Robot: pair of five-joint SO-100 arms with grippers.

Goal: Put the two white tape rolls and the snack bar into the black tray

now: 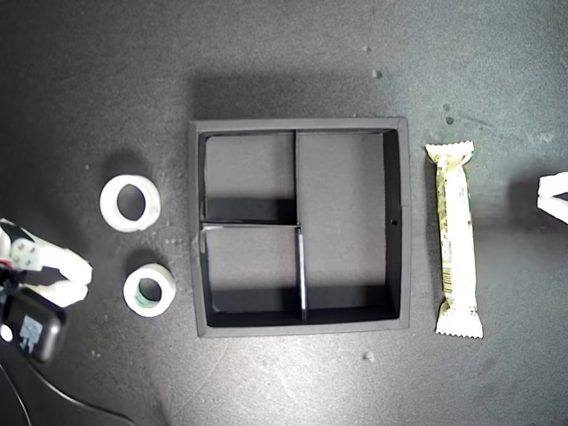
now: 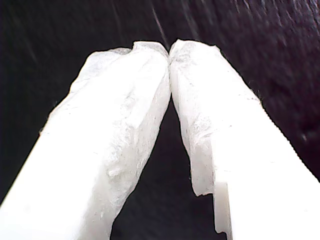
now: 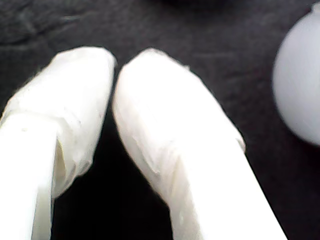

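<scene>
The black tray (image 1: pixel 404 266) lies in the middle of the exterior view with all three compartments empty. At that view's left lie the two white tape rolls: the plain wider one (image 1: pixel 109 202) and, nearer, the one with a pale green core (image 1: pixel 131 293). The snack bar (image 1: pixel 455 240) lies lengthwise just off the tray's right wall. One arm's white gripper (image 1: pixel 75 271) sits at the left edge beside the green-core roll. Another arm's tip (image 1: pixel 555 195) shows at the right edge. My first gripper (image 2: pixel 169 47) and my second gripper (image 3: pixel 115 65) are both shut on nothing.
Everything rests on a dark mat (image 1: pixel 284 53) with a few small crumbs. A blurred white rounded shape (image 3: pixel 300 80) shows beside my second gripper. A black camera block and cable (image 1: pixel 31 328) hang at the exterior view's lower left.
</scene>
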